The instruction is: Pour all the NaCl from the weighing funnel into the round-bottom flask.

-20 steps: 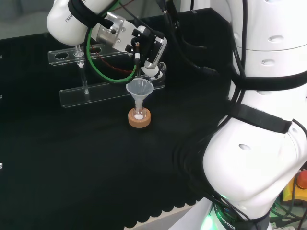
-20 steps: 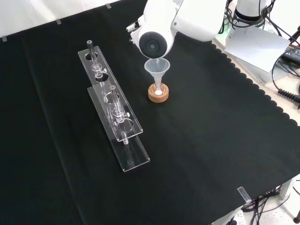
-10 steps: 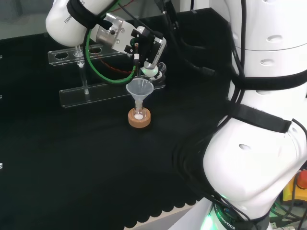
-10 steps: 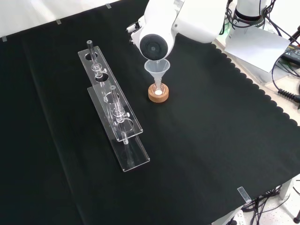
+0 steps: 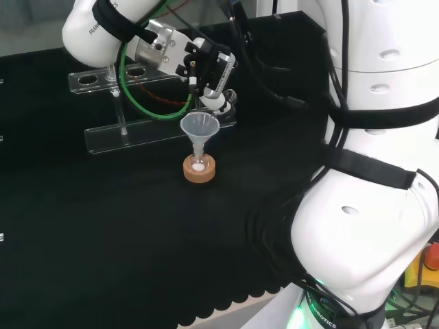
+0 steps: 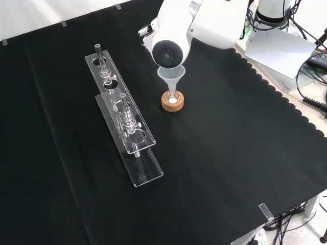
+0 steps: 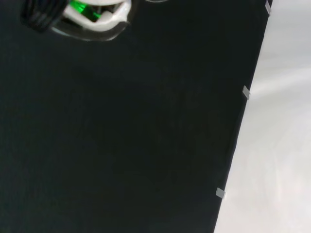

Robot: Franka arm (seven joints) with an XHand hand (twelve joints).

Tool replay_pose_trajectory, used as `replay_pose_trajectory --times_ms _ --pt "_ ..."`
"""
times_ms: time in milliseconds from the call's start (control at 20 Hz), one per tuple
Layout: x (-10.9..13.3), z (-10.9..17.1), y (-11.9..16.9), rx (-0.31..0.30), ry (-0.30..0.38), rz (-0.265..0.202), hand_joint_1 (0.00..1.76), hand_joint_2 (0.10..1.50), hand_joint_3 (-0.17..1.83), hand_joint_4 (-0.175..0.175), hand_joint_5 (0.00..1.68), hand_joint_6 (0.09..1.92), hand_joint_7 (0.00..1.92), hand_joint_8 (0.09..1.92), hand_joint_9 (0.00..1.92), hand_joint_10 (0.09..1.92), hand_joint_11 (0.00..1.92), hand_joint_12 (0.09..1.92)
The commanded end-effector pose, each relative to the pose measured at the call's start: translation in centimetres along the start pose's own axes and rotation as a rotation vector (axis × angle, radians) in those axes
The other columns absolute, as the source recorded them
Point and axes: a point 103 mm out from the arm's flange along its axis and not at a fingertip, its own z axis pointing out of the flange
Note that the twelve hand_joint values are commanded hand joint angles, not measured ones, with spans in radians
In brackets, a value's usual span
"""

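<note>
near the middle of the black cloth (image 6: 219, 153), a round-bottom flask (image 5: 199, 163) sits in a cork ring stand (image 5: 199, 171), white powder visible at its bottom. a clear funnel (image 5: 199, 127) stands upright in the flask's neck. the hand (image 5: 214, 72) hangs just above and behind the funnel's rim in the head view; whether its fingers are curled round anything cannot be told. one clear two-tiered acrylic rack stands to the left in the front view, apart from the flask.
</note>
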Motion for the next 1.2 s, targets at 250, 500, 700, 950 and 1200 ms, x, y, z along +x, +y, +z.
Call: replay_pose_trajectory --times_ms 250,500,700,950,1200 --pt "0.28 -0.55 -0.19 0.006 -0.027 0.006 1.08 0.68 0.76 0.175 1.11 0.99 0.5 0.65 0.81 0.49 0.56 1.21" --pt "0.29 -0.68 -0.17 0.013 -0.041 0.008 1.08 0.68 0.76 0.175 1.11 0.99 0.49 0.64 0.8 0.49 0.55 1.21" --pt "0.31 -0.74 -0.15 0.02 -0.042 0.007 1.08 0.68 0.76 0.175 1.11 0.99 0.49 0.65 0.81 0.49 0.58 1.2" --pt "0.27 -0.75 -0.16 0.019 -0.039 0.007 1.08 0.68 0.76 0.175 1.11 0.99 0.48 0.65 0.8 0.49 0.6 1.19" --pt "0.26 -0.62 -0.13 0.013 -0.028 0.005 1.08 0.68 0.76 0.175 1.12 0.99 0.48 0.65 0.8 0.49 0.6 1.19"
